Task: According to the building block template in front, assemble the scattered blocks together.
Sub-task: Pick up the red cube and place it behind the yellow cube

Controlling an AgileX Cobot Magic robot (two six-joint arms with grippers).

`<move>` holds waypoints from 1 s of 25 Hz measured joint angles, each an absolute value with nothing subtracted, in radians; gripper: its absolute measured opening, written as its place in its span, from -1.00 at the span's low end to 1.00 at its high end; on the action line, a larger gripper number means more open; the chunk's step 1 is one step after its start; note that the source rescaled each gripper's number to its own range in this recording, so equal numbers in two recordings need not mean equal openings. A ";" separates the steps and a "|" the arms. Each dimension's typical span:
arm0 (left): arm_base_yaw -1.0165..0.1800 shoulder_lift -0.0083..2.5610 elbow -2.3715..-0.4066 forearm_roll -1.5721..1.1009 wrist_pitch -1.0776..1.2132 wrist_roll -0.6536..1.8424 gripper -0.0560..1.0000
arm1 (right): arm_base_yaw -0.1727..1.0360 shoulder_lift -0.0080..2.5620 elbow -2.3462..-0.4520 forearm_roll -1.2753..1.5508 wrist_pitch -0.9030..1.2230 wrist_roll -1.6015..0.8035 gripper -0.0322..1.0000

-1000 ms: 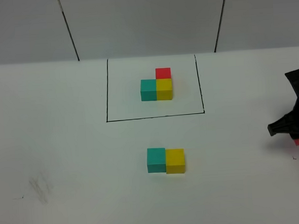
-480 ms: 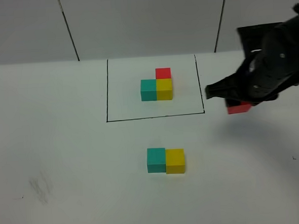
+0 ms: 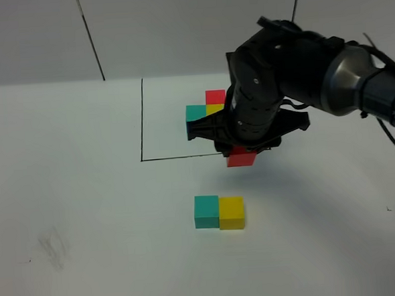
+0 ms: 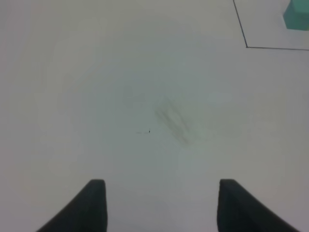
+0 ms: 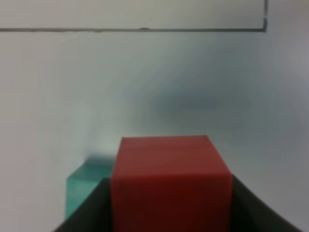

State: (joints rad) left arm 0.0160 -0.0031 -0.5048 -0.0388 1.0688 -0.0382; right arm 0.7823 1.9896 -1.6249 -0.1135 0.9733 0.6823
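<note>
Right gripper [image 3: 241, 155] is squeezed onto the red cube [image 3: 242, 159], jaws only as wide as the cube, one finger on each side. I'm holding it off the table [image 3: 87, 215], right over the near line of the black frame [image 3: 142, 118]. The template [image 3: 215, 96] sits inside that frame at 12 o'clock from the held cube, partly hidden behind my arm. Down at 6 o'clock, well apart, the teal cube [image 3: 206, 211] and yellow cube [image 3: 232, 213] lie touching, teal at 9 o'clock of yellow. Left gripper [image 4: 161, 205] is spread wide with nothing between its fingers, hanging over bare table near a grey scuff [image 4: 171, 121].
</note>
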 joint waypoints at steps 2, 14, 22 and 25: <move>0.016 -0.003 -0.505 -0.039 1.069 -0.038 -0.59 | 0.801 2.023 -1.646 -0.114 0.973 0.711 -0.93; 0.016 -0.003 -0.505 -0.039 1.069 -0.038 -0.59 | 0.803 2.138 -1.663 -0.160 0.985 0.830 -0.93; 0.016 -0.003 -0.505 -0.039 1.069 -0.038 -0.59 | 0.803 2.157 -1.663 -0.155 0.981 0.832 -0.93; 0.016 -0.003 -0.505 -0.039 1.069 -0.038 -0.59 | 0.803 2.157 -1.663 -0.147 0.979 0.832 -0.93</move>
